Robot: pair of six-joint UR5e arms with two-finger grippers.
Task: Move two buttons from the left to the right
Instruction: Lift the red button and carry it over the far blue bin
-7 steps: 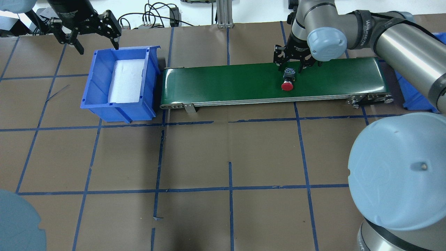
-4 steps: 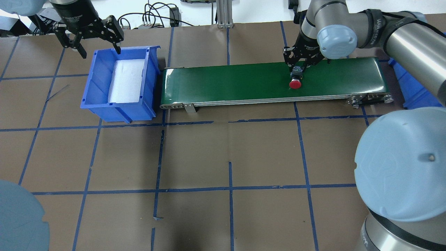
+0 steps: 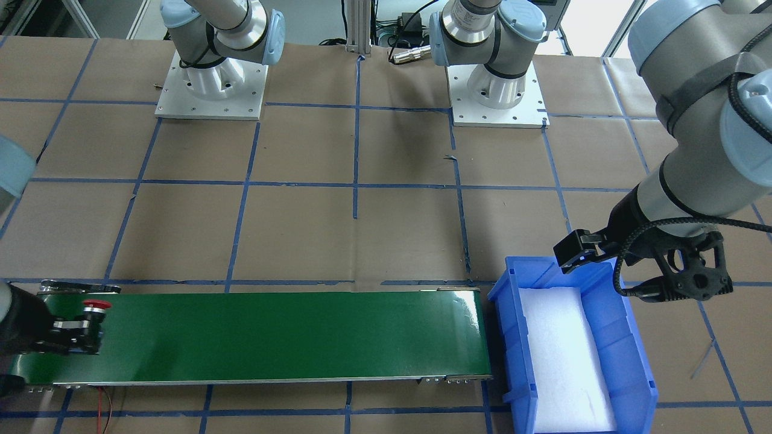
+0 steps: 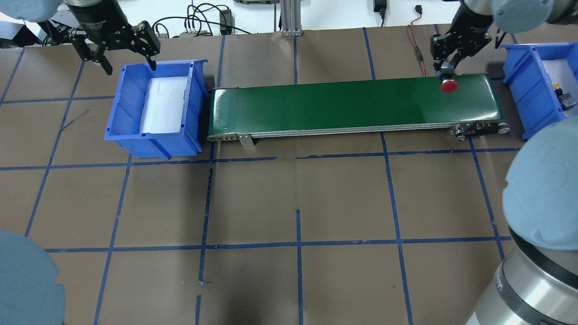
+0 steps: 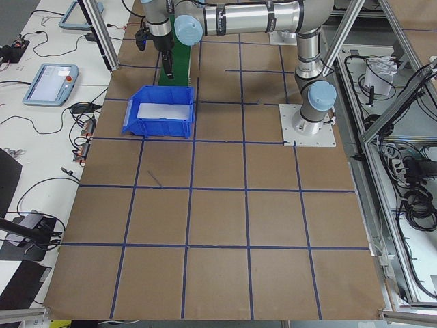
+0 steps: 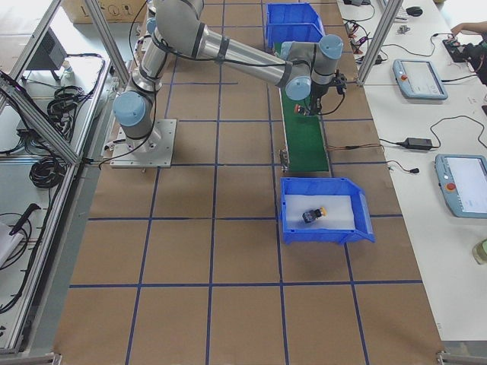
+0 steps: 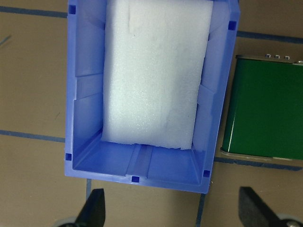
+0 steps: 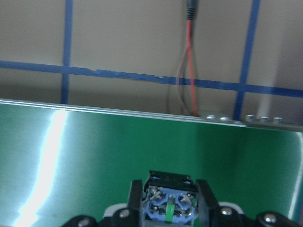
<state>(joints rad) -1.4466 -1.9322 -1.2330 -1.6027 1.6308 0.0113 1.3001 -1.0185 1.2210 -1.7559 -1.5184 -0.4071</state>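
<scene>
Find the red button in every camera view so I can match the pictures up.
Exterior front-facing: red button at far left, over the green belt's end.
Overhead: upper right, over the belt's right end.
Exterior left: too small to tell.
Exterior right: tiny red spot, top centre.
Left wrist: not in it.
Right wrist: bottom centre, base only.
Shared landmark: the green belt.

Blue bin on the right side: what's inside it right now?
The blue bin holds a white foam pad with the yellow button lying on it. Overhead, the right arm covers part of it. The red button is outside, in the right hand.
</scene>
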